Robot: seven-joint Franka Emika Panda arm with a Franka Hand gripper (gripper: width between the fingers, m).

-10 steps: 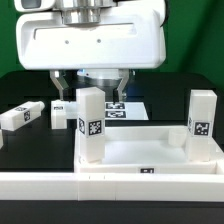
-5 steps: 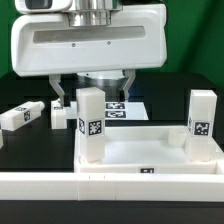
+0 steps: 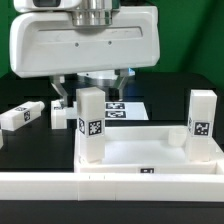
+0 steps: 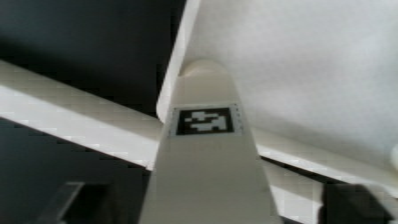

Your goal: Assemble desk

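My tool (image 3: 90,88) hovers, fingers spread, over the upright leg (image 3: 91,124) at the tray-like top's (image 3: 140,152) 9 o'clock corner. A second upright leg (image 3: 201,122) stands at 3 o'clock. A loose leg (image 3: 22,115) and a second loose leg (image 3: 60,112) lie on the black desk (image 3: 30,145) at 10 o'clock.

In the lower frame your desk top (image 3: 150,152) holds the centre-left leg (image 3: 91,125) and the right leg (image 3: 202,122) upright; the tool (image 3: 91,84) hangs above, jaws apart.
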